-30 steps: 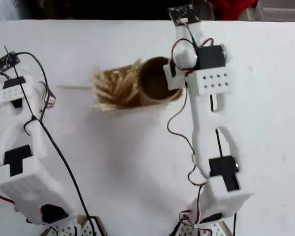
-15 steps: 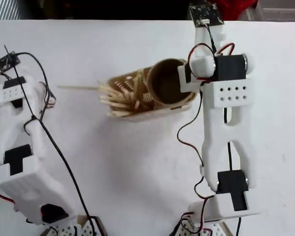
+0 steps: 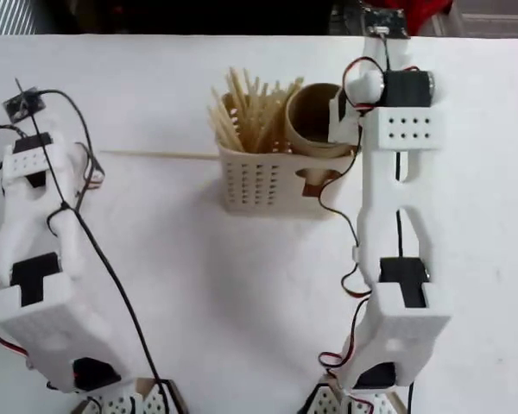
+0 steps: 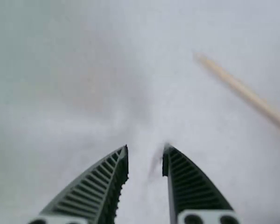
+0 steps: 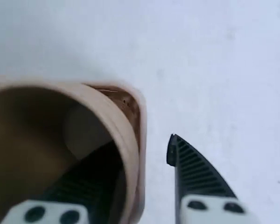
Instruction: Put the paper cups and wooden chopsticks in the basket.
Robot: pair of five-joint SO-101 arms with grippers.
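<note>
The left tool (image 4: 145, 147) hangs low over the white counter (image 3: 198, 302), jaws slightly parted and empty, its arm folded back and hardly moved. One loose wooden chopstick (image 3: 155, 155) lies near it, still to be collected. The white perforated plastic basket (image 3: 259, 185), tipped over a second ago, now stands upright, holding the bundle of wooden chopsticks (image 3: 250, 112) and the brown paper cup (image 3: 315, 116). The right tool (image 5: 142, 144), arm stretched straight, straddles cup wall and basket rim, jaws apart.
</note>
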